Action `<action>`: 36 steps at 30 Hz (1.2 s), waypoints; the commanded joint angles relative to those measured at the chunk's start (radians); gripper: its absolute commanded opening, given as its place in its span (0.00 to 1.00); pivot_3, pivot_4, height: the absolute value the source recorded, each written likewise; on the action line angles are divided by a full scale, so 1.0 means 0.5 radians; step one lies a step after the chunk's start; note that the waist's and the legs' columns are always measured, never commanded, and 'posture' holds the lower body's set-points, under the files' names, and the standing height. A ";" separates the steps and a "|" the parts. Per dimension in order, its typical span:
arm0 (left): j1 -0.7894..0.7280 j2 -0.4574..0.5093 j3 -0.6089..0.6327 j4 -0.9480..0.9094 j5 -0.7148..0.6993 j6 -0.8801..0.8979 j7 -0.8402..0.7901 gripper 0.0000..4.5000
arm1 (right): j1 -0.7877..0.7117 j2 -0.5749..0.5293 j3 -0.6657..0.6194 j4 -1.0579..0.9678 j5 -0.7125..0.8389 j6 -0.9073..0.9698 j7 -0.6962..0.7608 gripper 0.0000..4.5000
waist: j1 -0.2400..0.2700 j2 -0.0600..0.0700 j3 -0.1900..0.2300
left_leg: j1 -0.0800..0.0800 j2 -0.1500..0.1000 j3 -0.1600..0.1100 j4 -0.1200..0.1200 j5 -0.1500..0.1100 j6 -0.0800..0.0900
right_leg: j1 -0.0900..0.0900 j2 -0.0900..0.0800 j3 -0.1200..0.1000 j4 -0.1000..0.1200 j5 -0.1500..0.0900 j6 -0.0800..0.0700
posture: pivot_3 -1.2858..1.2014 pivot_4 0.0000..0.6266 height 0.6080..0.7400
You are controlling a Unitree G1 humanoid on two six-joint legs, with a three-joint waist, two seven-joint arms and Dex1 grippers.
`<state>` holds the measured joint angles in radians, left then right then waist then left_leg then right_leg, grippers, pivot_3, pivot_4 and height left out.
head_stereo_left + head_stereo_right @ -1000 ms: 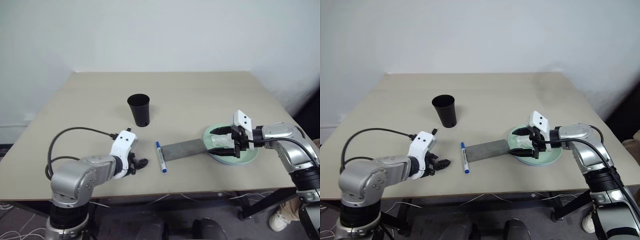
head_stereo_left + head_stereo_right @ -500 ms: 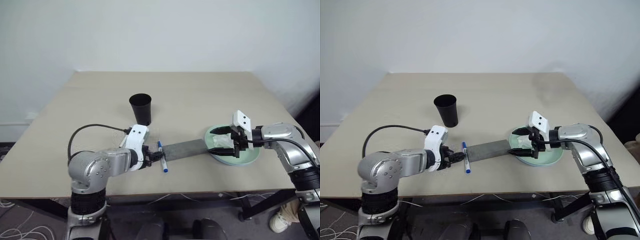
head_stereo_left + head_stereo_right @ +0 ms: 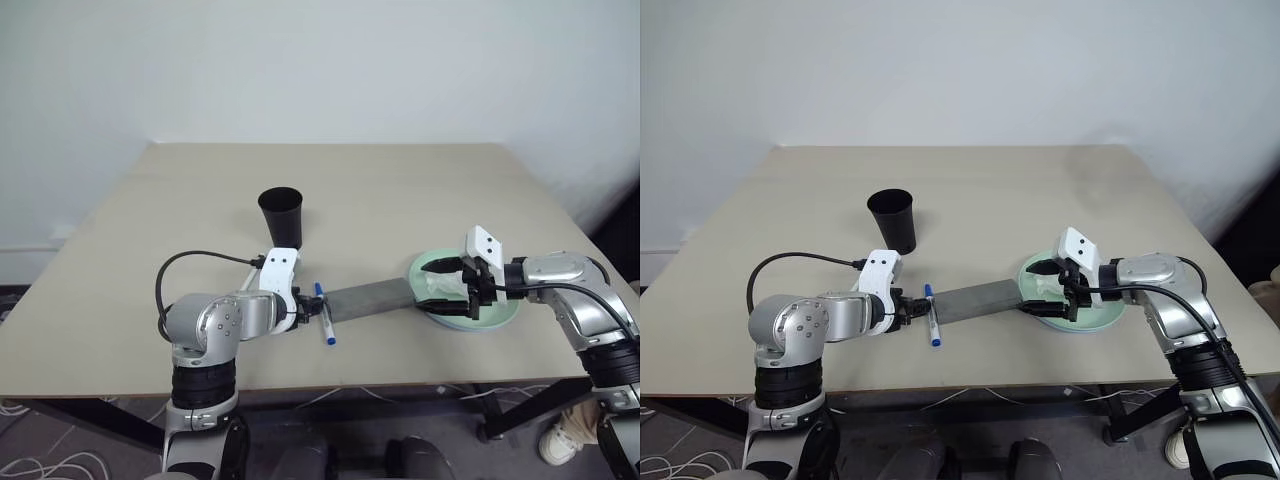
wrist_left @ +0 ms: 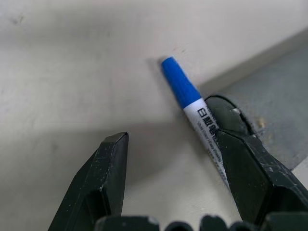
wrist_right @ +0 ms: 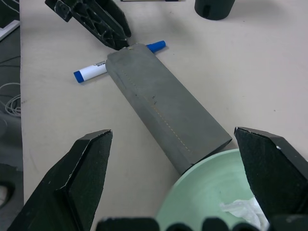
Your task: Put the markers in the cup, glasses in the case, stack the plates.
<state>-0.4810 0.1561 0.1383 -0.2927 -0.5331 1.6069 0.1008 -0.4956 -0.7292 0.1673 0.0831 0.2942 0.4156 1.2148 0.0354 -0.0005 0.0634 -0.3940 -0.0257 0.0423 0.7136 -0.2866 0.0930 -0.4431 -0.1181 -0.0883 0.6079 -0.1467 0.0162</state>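
Head view: left gripper point(image 3: 308, 313) at blue-capped marker point(image 3: 323, 313), left of case point(image 3: 370, 299); cup point(image 3: 281, 217) farther back. Left wrist: fingers spread, marker uncaught; next, centre, close. Right wrist: right gripper point(image 5: 180, 168) released over green plate point(image 5: 211, 192)

Robot lab or test room: bare white wall point(image 3: 320, 60) across the upper frame, plain beige counter point(image 3: 400, 190) at centre, loose cables point(image 3: 40, 465) on the floor, lower left.

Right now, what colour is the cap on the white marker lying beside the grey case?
Blue. The white marker's cap shows best in the left wrist view.
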 commanded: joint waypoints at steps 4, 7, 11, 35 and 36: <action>-0.138 -0.120 0.042 0.150 0.193 0.015 0.049 0.67 | -0.021 -0.004 -0.072 -0.073 0.025 -0.009 -0.024 0.98 | 0.003 0.000 0.000 | 0.000 0.000 0.000 0.000 0.000 0.001 | 0.001 0.000 0.000 0.000 0.000 0.000 | 0.52 0.00 0.87; -0.188 -0.154 0.039 0.182 0.239 0.015 0.022 0.67 | -0.023 -0.002 -0.069 -0.073 0.026 -0.013 -0.028 0.98 | 0.003 0.000 0.000 | 0.001 0.000 0.000 0.001 -0.001 0.003 | 0.001 0.000 0.000 0.000 0.001 -0.001 | 0.52 0.00 0.87; -0.278 -0.152 0.035 0.210 0.273 0.015 -0.028 0.67 | -0.028 0.003 -0.066 -0.063 0.024 -0.017 -0.029 0.98 | 0.004 0.000 0.000 | 0.000 0.000 -0.001 0.001 0.001 0.000 | 0.000 0.000 -0.001 0.001 0.001 -0.001 | 0.52 0.00 0.87; -0.381 -0.243 0.108 0.530 0.624 -0.033 -0.016 0.67 | -0.010 0.020 -0.066 -0.078 0.021 -0.022 -0.066 0.98 | 0.001 0.000 0.000 | -0.002 0.000 -0.003 0.000 0.000 0.001 | -0.001 -0.001 -0.004 0.000 0.001 -0.001 | 0.52 0.00 0.87; -0.377 -0.243 0.105 0.553 0.636 -0.033 -0.020 0.67 | -0.012 0.022 -0.064 -0.080 0.022 -0.021 -0.066 0.98 | 0.001 0.000 0.000 | -0.002 0.000 -0.003 0.000 0.000 0.001 | -0.001 -0.001 -0.004 0.000 0.001 -0.001 | 0.52 0.00 0.87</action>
<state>-0.6770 0.0351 0.1849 -0.0436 -0.2439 1.5899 0.0815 -0.4935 -0.7204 0.1673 0.0716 0.2943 0.4161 1.1866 0.0357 -0.0007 0.0633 -0.3945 -0.0256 0.0407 0.7137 -0.2866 0.0934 -0.4431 -0.1188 -0.0904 0.6078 -0.1462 0.0160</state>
